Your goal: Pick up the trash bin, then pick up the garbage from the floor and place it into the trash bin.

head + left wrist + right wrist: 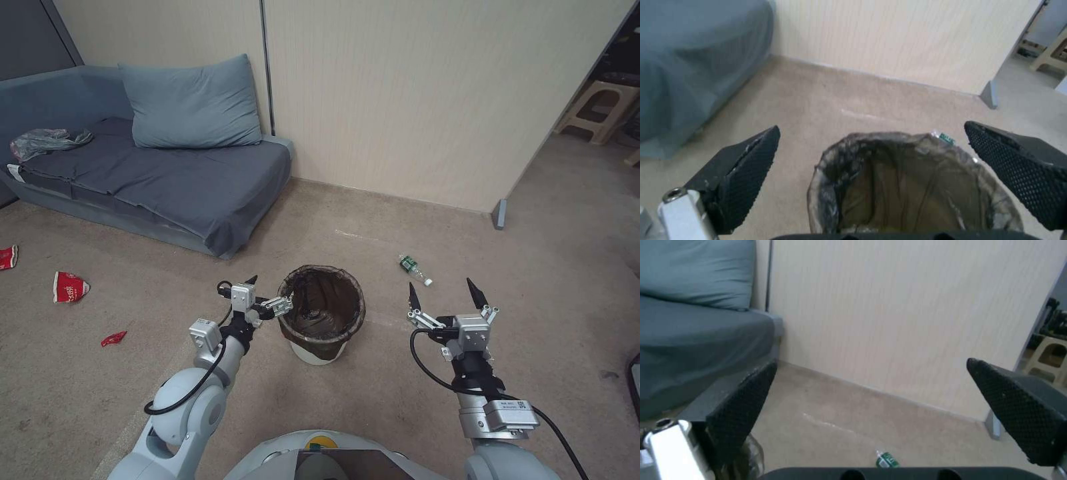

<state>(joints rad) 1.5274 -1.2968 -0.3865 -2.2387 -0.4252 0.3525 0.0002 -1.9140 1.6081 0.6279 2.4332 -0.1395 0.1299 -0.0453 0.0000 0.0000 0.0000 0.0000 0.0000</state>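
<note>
The trash bin (pixel 313 350), white with a dark brown liner over its rim, stands upright on the carpet right in front of me. My left gripper (pixel 270 288) is open at the bin's left rim, nothing between its fingers. In the left wrist view the bin (pixel 824 166) lies just beyond that gripper (pixel 871 128). My right gripper (pixel 443 293) hangs open and empty to the right of the bin. As garbage, a clear green-labelled bottle (pixel 415 269) lies on the floor beyond the right gripper (pixel 872 363), and the right wrist view catches this bottle (pixel 885 460) too. Red-and-white packets (pixel 69 287) lie far left.
A grey sofa (pixel 167 180) with a pillow (pixel 190 103) and a crumpled plastic bag (pixel 47 141) fills the back left. The wall (pixel 413 100) runs behind the bin, ending at a grey post (pixel 499 215). A beige stool (pixel 600 110) stands in the doorway at the right.
</note>
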